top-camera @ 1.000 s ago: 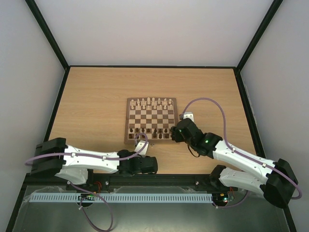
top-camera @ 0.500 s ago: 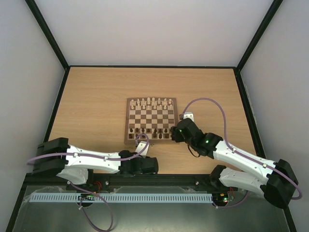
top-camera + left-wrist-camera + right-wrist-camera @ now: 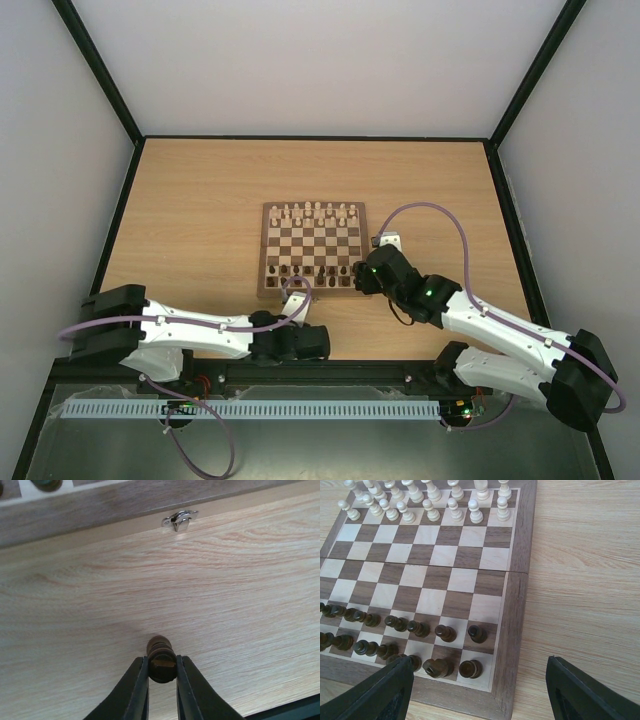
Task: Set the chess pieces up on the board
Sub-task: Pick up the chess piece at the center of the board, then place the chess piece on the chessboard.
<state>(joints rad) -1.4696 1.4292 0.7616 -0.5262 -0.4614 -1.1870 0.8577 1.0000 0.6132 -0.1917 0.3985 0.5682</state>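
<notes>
Left fingers (image 3: 136, 692) have closed onto 1 small dark-brown wooden piece (image 3: 161, 656), upright; right fingers (image 3: 390, 690) apart.

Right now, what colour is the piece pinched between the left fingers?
Dark brown; the chess piece shows best in the left wrist view.

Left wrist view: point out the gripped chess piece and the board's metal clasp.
chess piece (image 3: 160, 656), left wrist view, dark body.
metal clasp (image 3: 180, 520), left wrist view, hanging tab.
</notes>
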